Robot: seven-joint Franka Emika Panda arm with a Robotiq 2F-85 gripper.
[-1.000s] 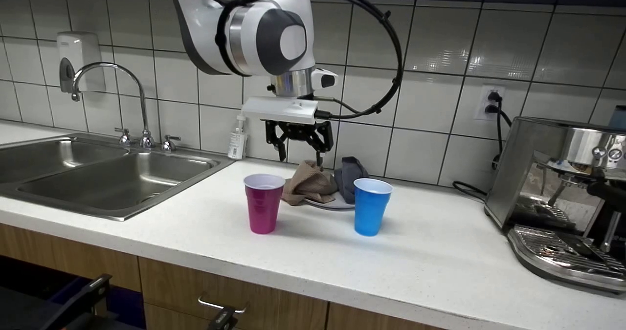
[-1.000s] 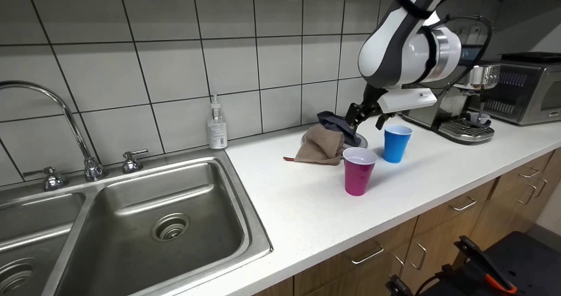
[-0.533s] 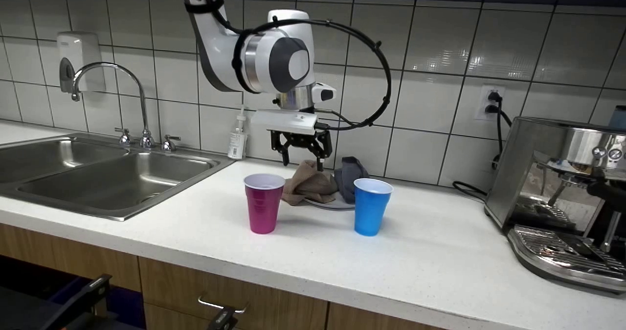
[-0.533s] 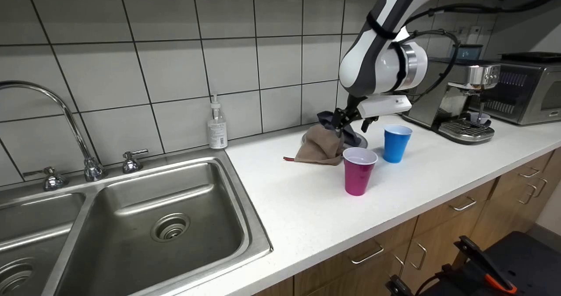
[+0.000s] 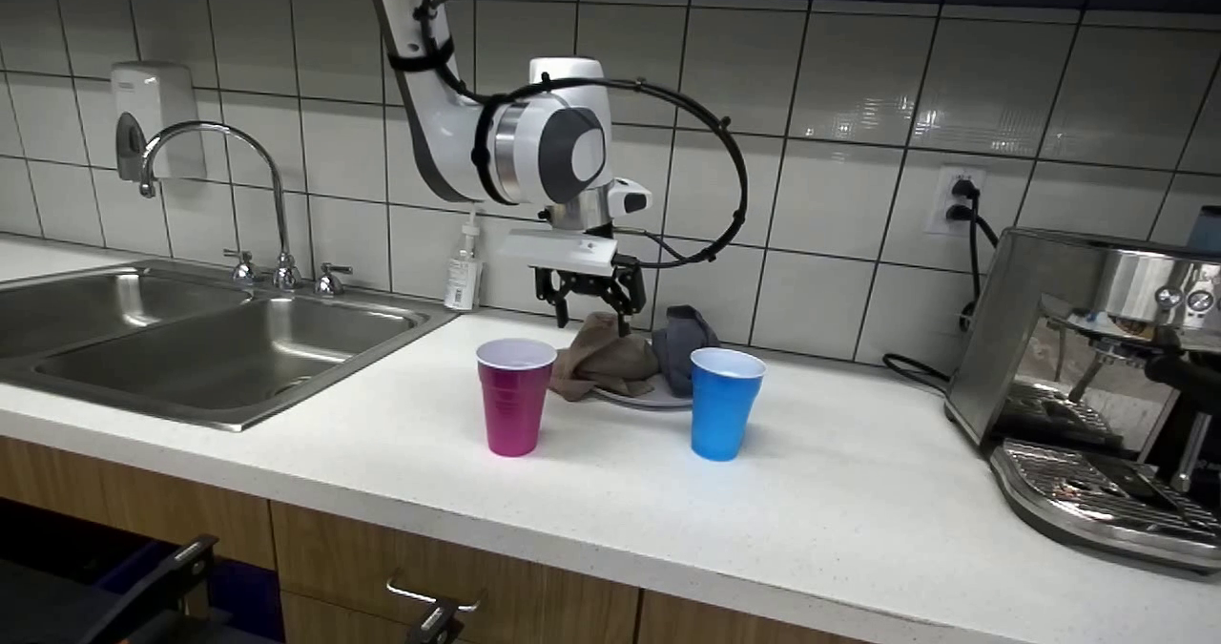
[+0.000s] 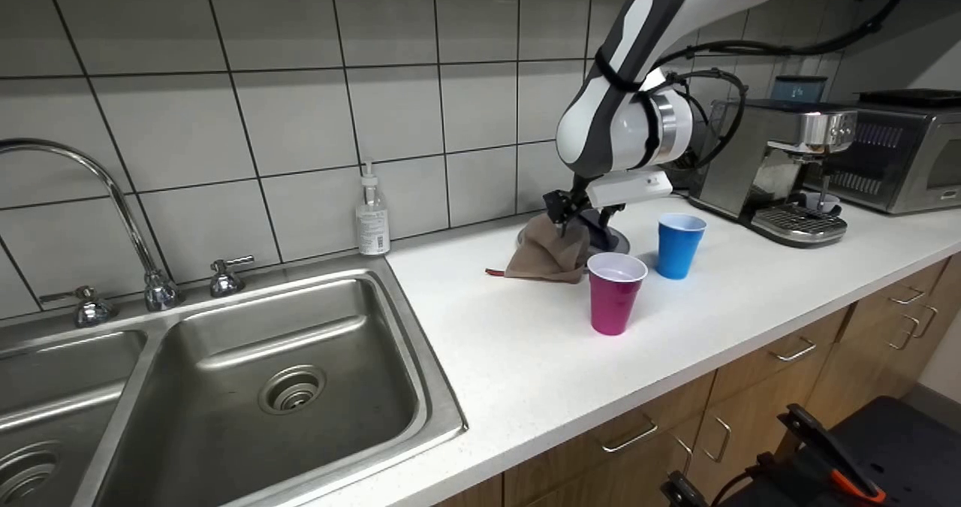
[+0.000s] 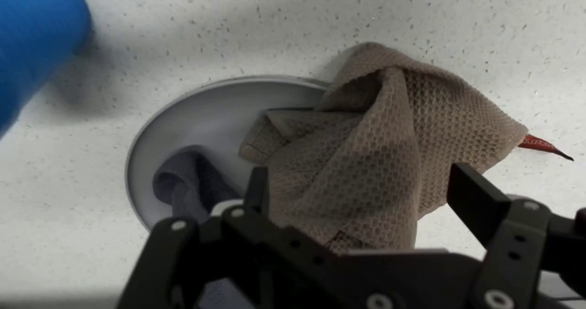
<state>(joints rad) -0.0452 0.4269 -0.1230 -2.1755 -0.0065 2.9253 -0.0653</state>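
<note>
Pincer (image 5: 592,323) spread wide, above brown cloth (image 7: 375,149)

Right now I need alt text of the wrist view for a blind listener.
The open gripper frames a crumpled brown cloth with a red tag, draped over the edge of a gray plate on a speckled counter. A dark cloth, partly hidden, also rests on the plate; a blue cup is cropped at upper left.

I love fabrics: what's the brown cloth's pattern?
The brown cloth has a honeycomb texture, clearest in the wrist view.
</note>
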